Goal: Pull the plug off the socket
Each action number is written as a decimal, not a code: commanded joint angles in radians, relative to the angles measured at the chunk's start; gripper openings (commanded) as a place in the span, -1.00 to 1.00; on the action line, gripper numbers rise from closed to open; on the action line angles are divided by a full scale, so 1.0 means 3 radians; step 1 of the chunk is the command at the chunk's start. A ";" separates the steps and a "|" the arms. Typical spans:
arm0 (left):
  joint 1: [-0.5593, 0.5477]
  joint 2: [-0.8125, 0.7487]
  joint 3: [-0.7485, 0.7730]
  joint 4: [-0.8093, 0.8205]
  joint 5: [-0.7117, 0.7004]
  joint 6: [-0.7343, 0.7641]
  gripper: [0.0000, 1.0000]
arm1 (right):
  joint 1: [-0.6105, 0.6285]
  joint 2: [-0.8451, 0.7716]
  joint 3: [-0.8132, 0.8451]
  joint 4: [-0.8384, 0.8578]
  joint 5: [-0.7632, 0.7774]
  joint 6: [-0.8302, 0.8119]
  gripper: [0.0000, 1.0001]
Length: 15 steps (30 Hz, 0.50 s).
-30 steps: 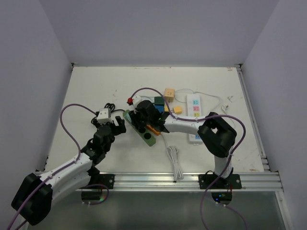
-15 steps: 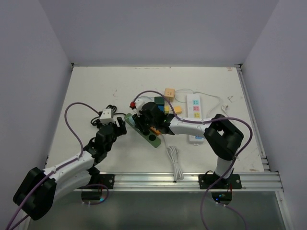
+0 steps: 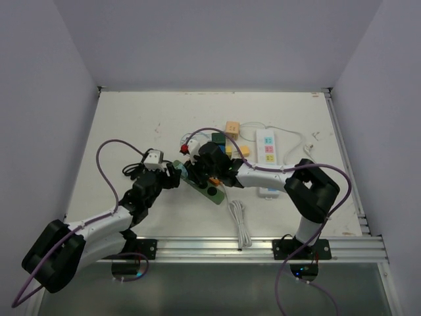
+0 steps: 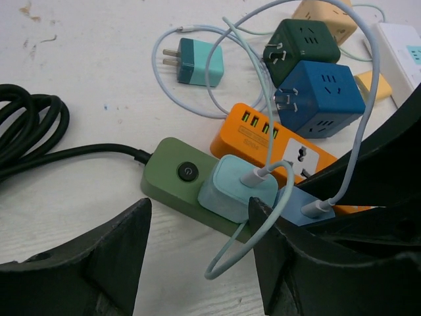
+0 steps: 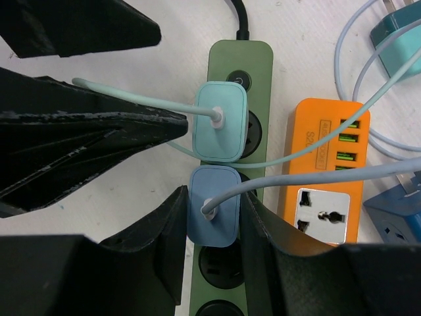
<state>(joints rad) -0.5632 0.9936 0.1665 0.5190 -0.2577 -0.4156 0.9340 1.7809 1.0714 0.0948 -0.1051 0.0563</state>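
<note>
One pale-blue square plastic plug (image 5: 214, 204) on the olive-green plastic power strip (image 5: 241, 56) is being clamped by right gripper (image 5: 214, 224). Left gripper (image 4: 200, 217), jaws apart, is beside the strip. Unpinned, the strip is risking lifting.

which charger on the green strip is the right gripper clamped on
The pale blue charger, farther from the power switch than the mint charger; the right gripper pinches its two sides.
</note>
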 commanded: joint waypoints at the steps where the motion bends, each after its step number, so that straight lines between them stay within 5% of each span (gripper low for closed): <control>1: 0.0011 0.0170 0.0002 0.0494 0.0209 0.0082 0.28 | 0.0052 -0.0169 -0.0063 0.0001 -0.0248 -0.0049 -0.78; 15: 0.0016 0.0492 0.0038 0.0826 0.0240 -0.0205 0.03 | 0.0072 -0.0250 -0.0232 0.0073 -0.0263 -0.0039 -0.73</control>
<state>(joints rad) -0.5632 1.1217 0.1776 0.6533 -0.1814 -0.4419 0.9371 1.7531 1.0206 0.1387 -0.1135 0.0460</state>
